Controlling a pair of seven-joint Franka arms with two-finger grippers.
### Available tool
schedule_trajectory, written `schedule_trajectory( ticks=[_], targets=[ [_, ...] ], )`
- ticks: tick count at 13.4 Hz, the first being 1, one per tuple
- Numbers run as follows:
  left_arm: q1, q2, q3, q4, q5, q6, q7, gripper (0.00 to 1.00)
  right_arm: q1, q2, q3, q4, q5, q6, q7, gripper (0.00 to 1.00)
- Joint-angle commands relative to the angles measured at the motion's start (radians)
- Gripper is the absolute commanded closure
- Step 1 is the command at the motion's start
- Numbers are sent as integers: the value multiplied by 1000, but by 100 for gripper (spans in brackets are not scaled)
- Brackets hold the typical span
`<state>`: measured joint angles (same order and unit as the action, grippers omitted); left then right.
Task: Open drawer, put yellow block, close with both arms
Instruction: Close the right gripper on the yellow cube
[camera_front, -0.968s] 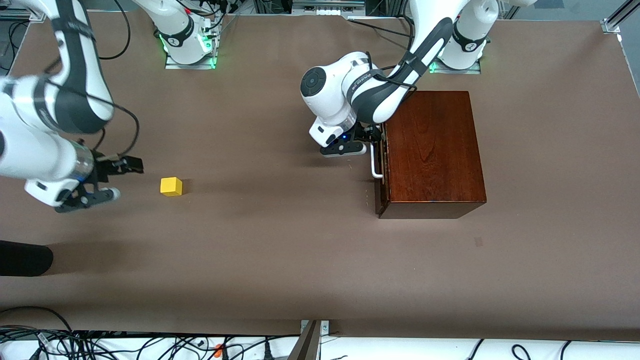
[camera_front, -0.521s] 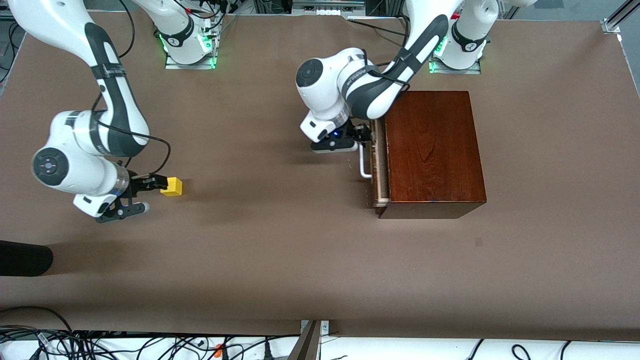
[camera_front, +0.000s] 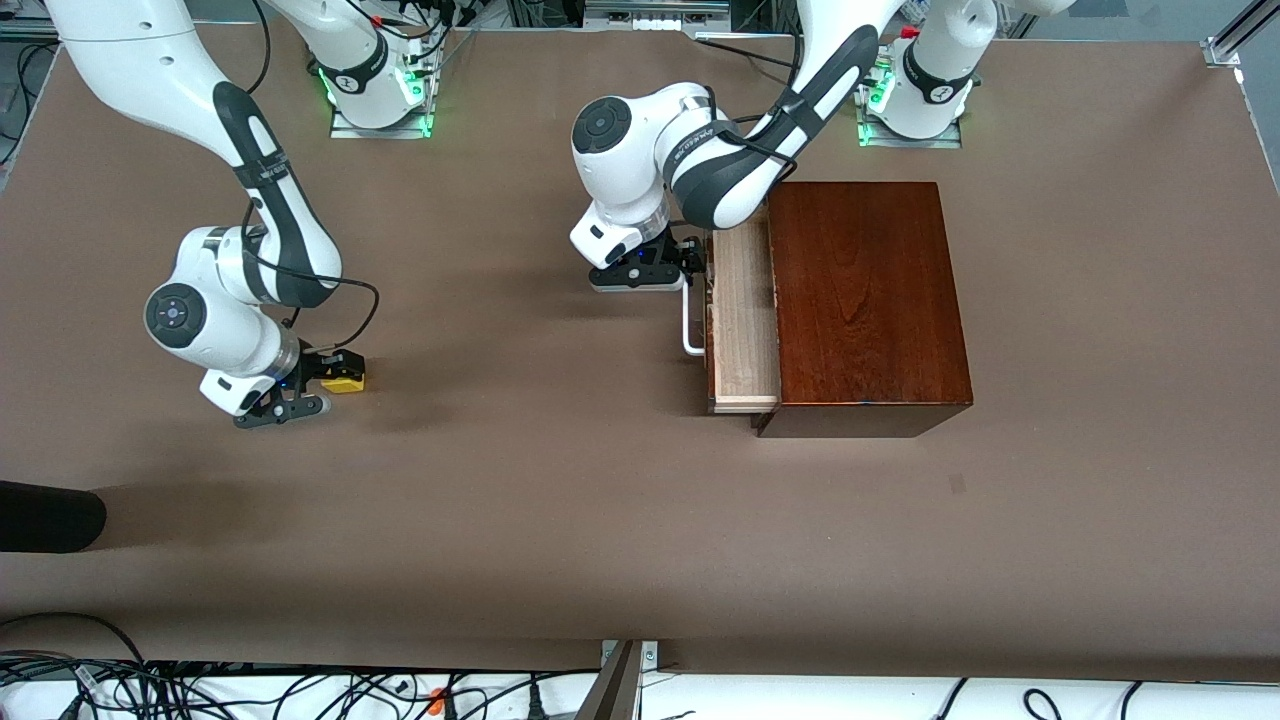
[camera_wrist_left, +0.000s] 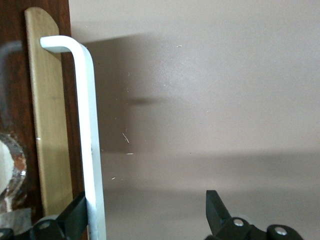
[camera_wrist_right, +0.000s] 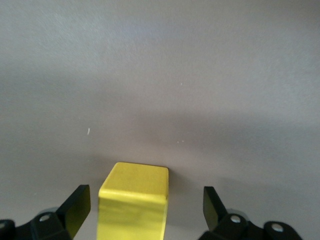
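Note:
The dark wooden box (camera_front: 865, 300) stands at the left arm's end of the table. Its drawer (camera_front: 745, 325) is pulled partly out and shows a pale wood interior. My left gripper (camera_front: 690, 272) is at the white handle (camera_front: 690, 335). In the left wrist view the gripper (camera_wrist_left: 145, 210) is open, with one finger (camera_wrist_left: 75, 217) hooked between the handle bar (camera_wrist_left: 90, 140) and the drawer front. The yellow block (camera_front: 350, 381) lies on the table toward the right arm's end. My right gripper (camera_front: 322, 385) is low over it. In the right wrist view the gripper (camera_wrist_right: 146, 202) is open, with the block (camera_wrist_right: 134, 200) between the fingers and gaps on both sides.
A black rounded object (camera_front: 45, 515) lies at the table edge at the right arm's end, nearer the front camera. Cables and a metal bracket (camera_front: 625, 680) run along the front edge. Bare brown table (camera_front: 520, 400) lies between the block and the drawer.
The left gripper has pulled the handle toward the right arm's end and the drawer has slid out. The right arm has swung in and lowered its open fingers around the yellow block.

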<state>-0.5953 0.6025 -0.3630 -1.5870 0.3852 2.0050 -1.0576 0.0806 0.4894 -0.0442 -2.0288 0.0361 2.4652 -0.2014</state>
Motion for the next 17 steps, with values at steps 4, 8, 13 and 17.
schedule_trajectory(
  ticks=[4,8,13,17],
  targets=[
    [-17,23,2,45,-20,4,-10,0,-7,-2,3,-44,19,44,3,40],
    [-18,13,1,77,-32,-2,-7,0,-7,-6,3,-34,18,34,-3,76],
    [-24,-24,1,87,-63,-12,2,0,-4,-52,20,8,8,-66,-114,84],
    [-14,-112,-2,139,-87,-194,10,0,-1,-109,110,33,7,-97,-191,84]
  ],
)
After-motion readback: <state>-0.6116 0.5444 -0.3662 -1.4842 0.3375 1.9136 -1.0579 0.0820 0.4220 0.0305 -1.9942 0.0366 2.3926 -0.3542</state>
